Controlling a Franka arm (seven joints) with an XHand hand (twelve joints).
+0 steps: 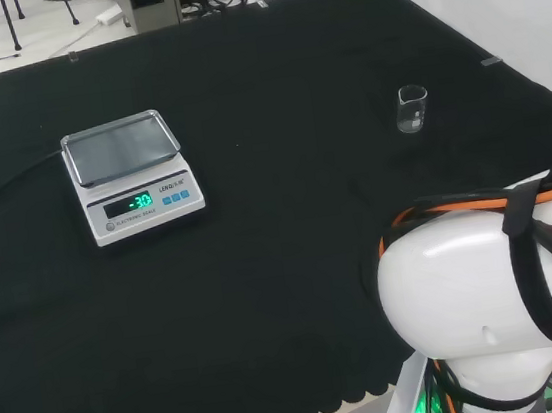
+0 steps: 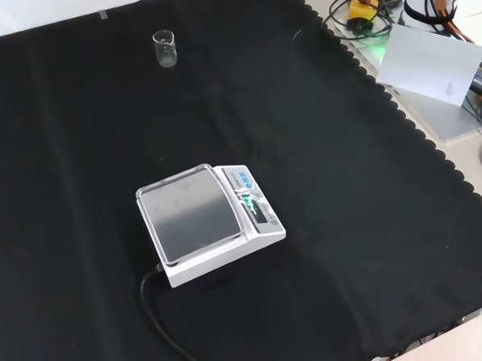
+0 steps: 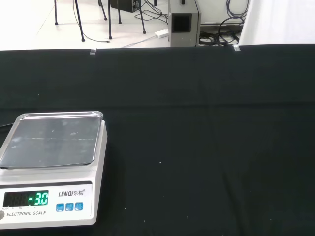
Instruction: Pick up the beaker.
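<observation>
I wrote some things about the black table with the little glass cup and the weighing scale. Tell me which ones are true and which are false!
1. The small clear glass beaker stands upright on the black cloth. True.
2. The beaker sits on the white scale with the steel pan. False: it stands on the cloth, well apart from the scale.
3. The scale's pan has nothing on it. True.
4. The scale's display is dark. False: it shows lit green digits.
5. A black cable runs from the scale. True.

Small clear beaker [image 2: 165, 48] upright on black cloth [image 2: 345, 194], scale [image 2: 209, 223] well apart.
</observation>
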